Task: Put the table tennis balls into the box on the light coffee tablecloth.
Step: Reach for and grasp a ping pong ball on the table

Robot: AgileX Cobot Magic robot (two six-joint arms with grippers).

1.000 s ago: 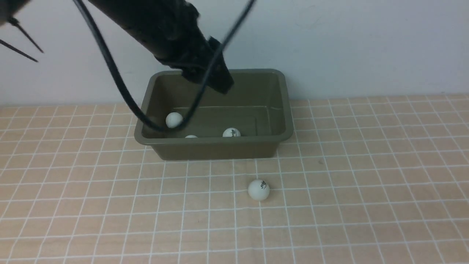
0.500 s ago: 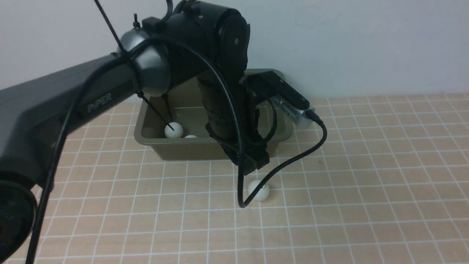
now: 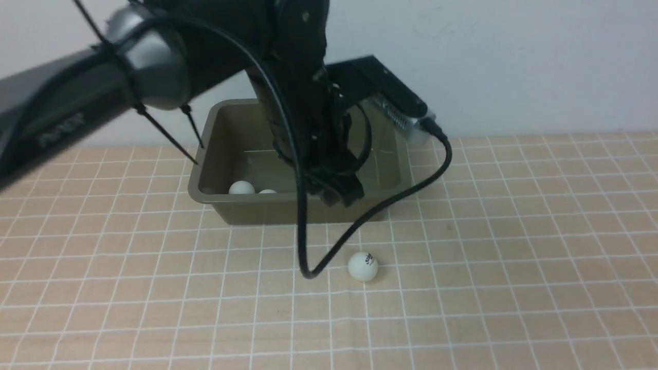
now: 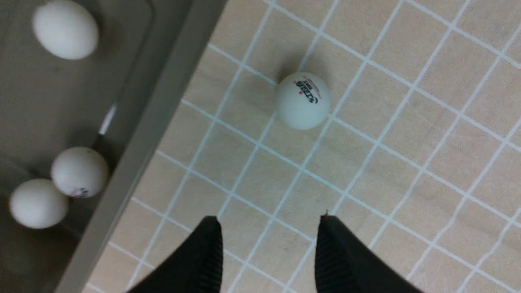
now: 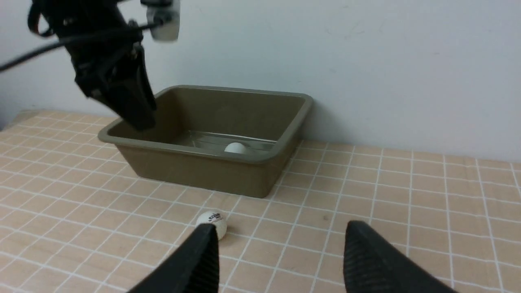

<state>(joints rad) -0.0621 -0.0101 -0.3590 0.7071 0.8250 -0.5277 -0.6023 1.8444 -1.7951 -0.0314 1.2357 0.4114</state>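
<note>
The left hand (image 4: 269, 219) is spread and empty, its two dark fingers (image 4: 203, 260) apart over the cloth (image 4: 427, 142), just beside the rim of the box (image 4: 154, 122). In the front view it hangs in front of the box's near wall, pointing down. One ball (image 4: 303, 101) with a printed logo lies on the cloth ahead of the fingertips, apart from them and from the box. Three more balls (image 4: 80, 171) sit inside the box, two side by side and one apart. The right hand (image 5: 281, 234) is also spread and empty, high over the cloth, with the loose ball just beyond one finger.
</note>
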